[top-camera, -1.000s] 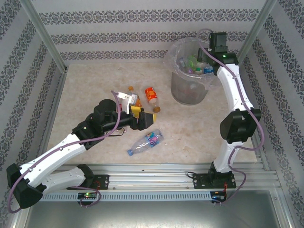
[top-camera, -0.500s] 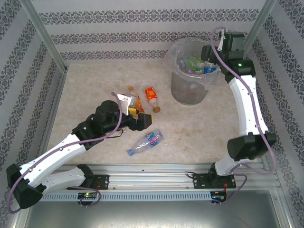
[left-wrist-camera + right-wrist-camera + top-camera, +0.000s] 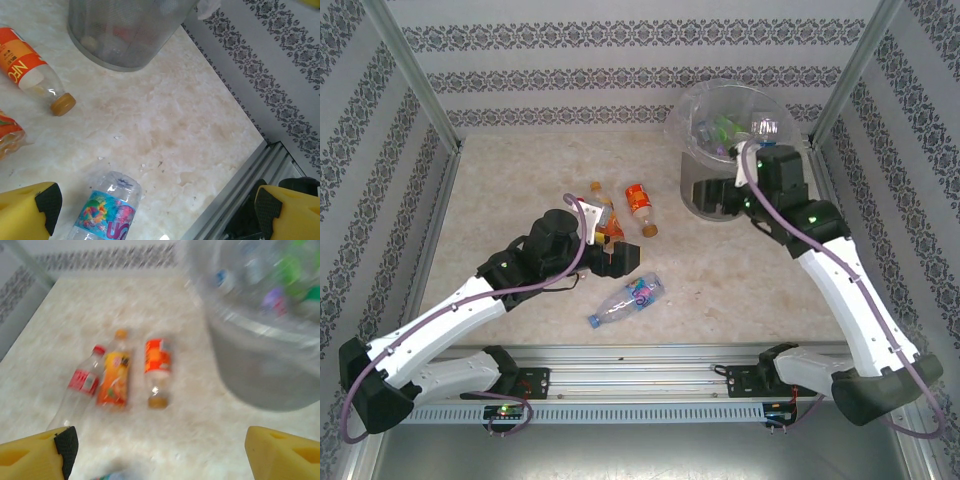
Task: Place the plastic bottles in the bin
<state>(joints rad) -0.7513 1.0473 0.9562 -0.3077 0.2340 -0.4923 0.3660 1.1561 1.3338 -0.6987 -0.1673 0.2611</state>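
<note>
Bottles [image 3: 640, 205]: four lie on the table [image 3: 510, 170], others in the bin [image 3: 688, 160]. Right gripper [image 3: 157, 450] has swung back off the bin, open and empty, so another pickup looks due; left gripper [image 3: 155, 210] hovers open above one.

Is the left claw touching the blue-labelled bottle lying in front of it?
Apart. In the left wrist view the left claw is open, and the blue-labelled bottle lies between its fingers with bare table showing on either side.
</note>
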